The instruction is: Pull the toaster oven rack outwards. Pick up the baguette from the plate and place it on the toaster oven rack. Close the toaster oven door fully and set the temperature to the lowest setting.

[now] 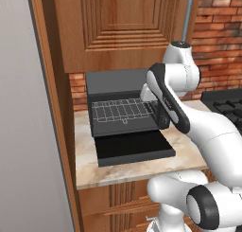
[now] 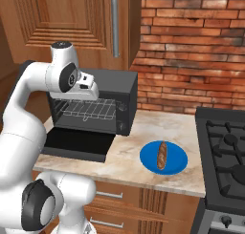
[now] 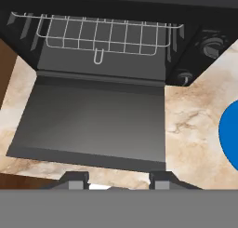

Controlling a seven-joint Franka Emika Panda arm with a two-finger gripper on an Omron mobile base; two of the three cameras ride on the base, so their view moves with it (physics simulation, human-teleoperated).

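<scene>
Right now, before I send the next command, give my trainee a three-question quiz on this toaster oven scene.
1. True or false: the flat dark grey toaster oven door lies folded down on the marble counter.
2. Where is the small brown baguette? A) on the silver wire toaster oven rack B) on the bright blue round plate C) held in the gripper
3. Fill in: the gripper's two dark fingers stand ____ with nothing between them.

Key: 1 true; 2 B; 3 apart.
</scene>
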